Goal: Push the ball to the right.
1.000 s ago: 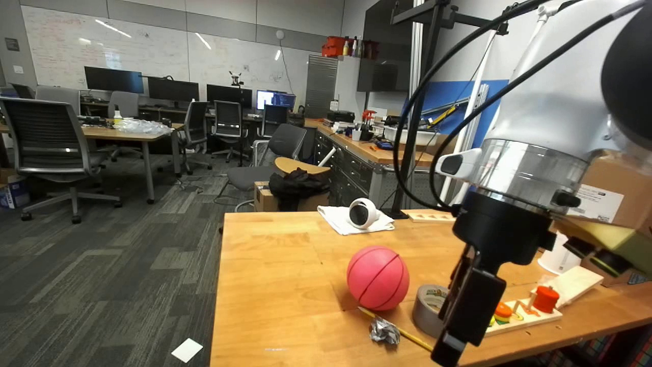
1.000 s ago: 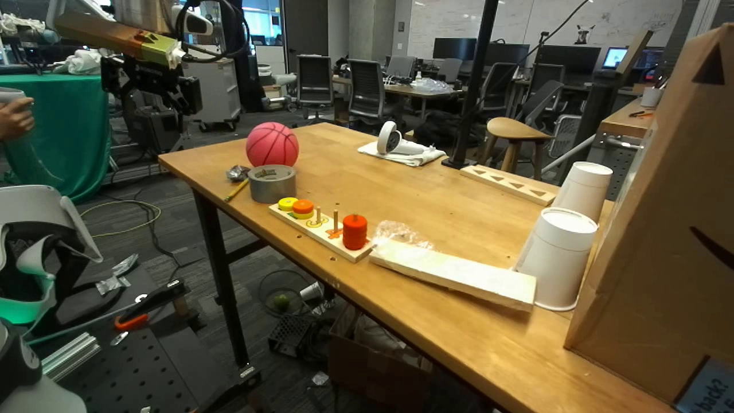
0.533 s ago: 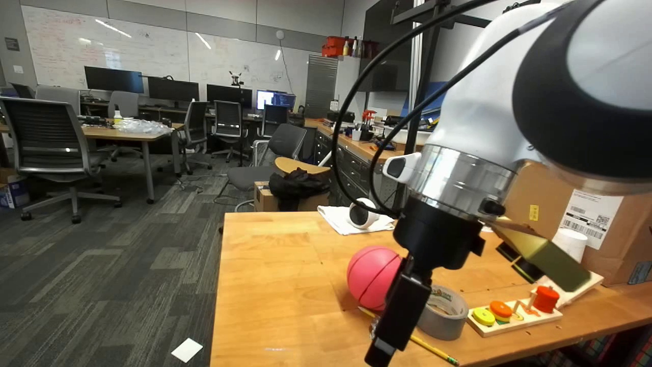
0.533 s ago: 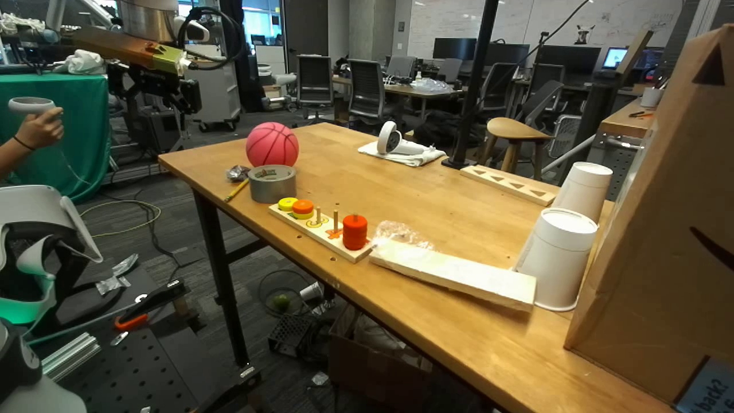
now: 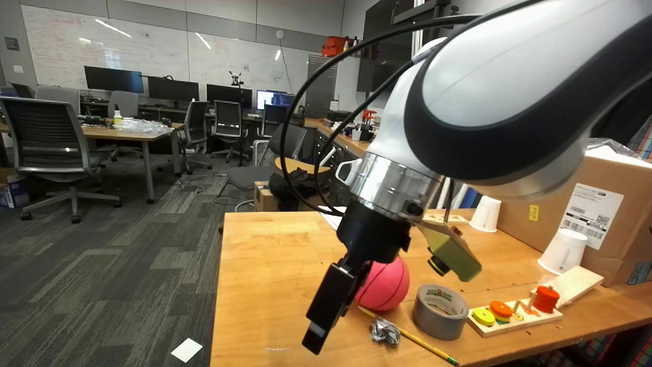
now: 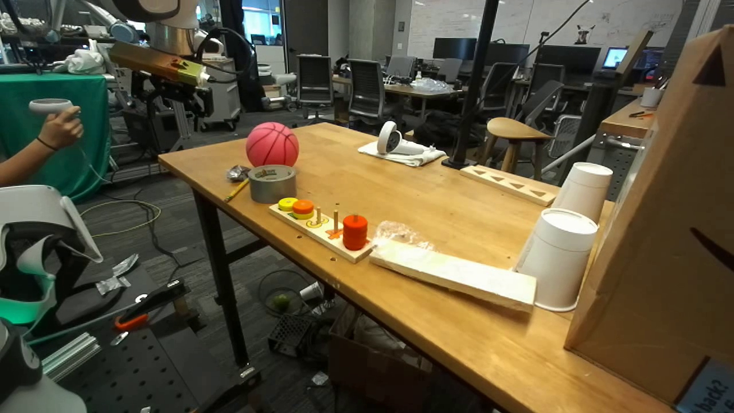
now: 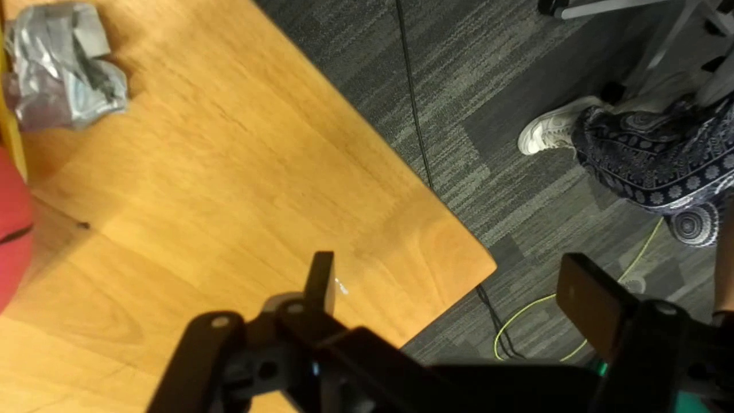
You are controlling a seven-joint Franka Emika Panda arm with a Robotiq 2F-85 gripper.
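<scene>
Pink-red ball (image 6: 272,144), round, dark seams; resting on wooden tabletop (image 6: 367,178), near grey tape roll (image 6: 273,188).

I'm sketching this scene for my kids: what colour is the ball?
The ball is pinkish red with dark curved lines, clearest in an exterior view.

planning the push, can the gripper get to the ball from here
Probably yes: in the wrist view nothing shows between the open gripper and the ball; the tape lies beyond the ball.
</scene>
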